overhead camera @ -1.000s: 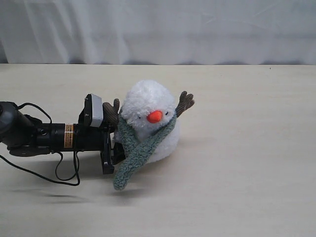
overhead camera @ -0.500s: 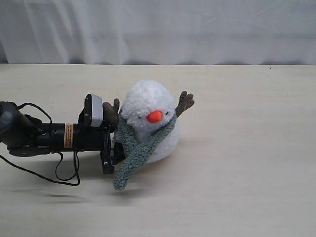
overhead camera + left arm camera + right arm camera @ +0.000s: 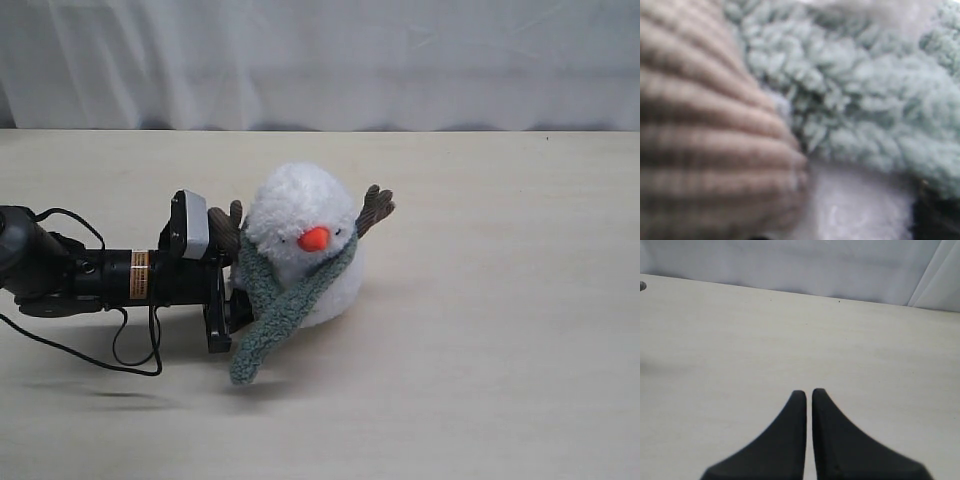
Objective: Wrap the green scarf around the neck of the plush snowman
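The plush snowman (image 3: pixel 300 205) sits mid-table, orange nose (image 3: pixel 314 238) facing front. The green scarf (image 3: pixel 280 310) lies across its neck under the nose, and one end hangs down to the table at the front left. My left gripper (image 3: pixel 228 300) is pressed against the snowman's side behind that hanging end, and its fingertips are hidden. The left wrist view is filled by a brown twig arm (image 3: pixel 705 125), the scarf (image 3: pixel 865 110) and white plush (image 3: pixel 855 205). My right gripper (image 3: pixel 809 392) is shut over bare table and holds nothing.
The left arm (image 3: pixel 90 275) lies low along the table on the left, with a black cable (image 3: pixel 130 355) looping beneath it. A white curtain (image 3: pixel 320 60) hangs behind the table's far edge. The second twig arm (image 3: pixel 376 207) sticks up to the right.
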